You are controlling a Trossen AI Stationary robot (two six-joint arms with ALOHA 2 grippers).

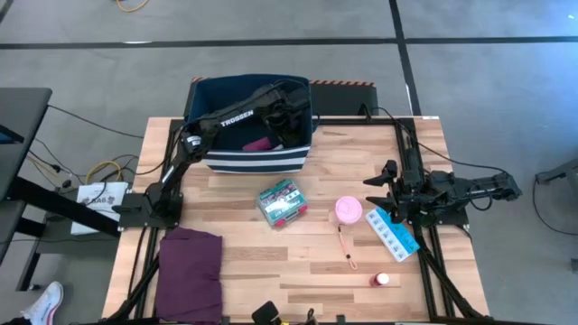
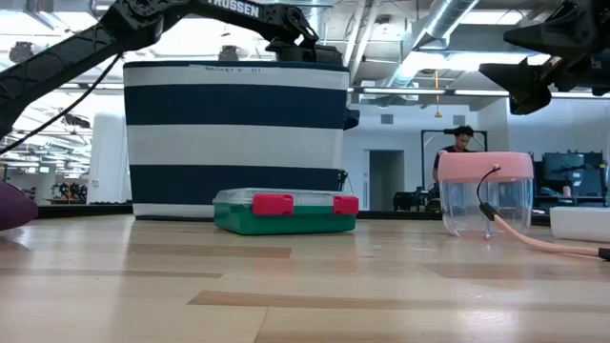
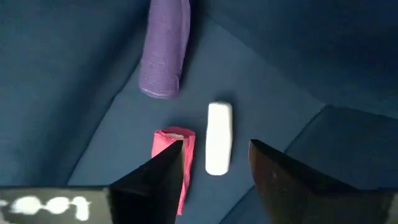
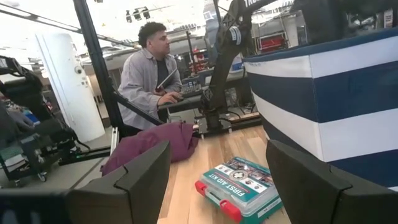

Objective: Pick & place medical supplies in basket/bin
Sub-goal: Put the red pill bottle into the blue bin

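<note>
My left gripper (image 3: 214,171) hangs open inside the dark navy bin (image 1: 209,99), pointing down at its floor. On that floor lie a white tube (image 3: 219,138) just beyond the fingertips, a magenta roll (image 3: 168,158) partly behind one finger, and a purple roll (image 3: 165,50) farther off. On the table lie a green-red clear packet (image 1: 282,202), a pink round tub (image 1: 349,210), a blue-white pill strip (image 1: 394,235) and a small bottle (image 1: 382,280). My right gripper (image 4: 217,180) waits open at the table's right side.
A folded purple cloth (image 1: 190,271) lies at the near left corner. A thin orange cord-like item (image 1: 346,248) lies near the tub. In the right wrist view a person sits at a desk beyond the table. Bare wood stretches between the packet and the near edge.
</note>
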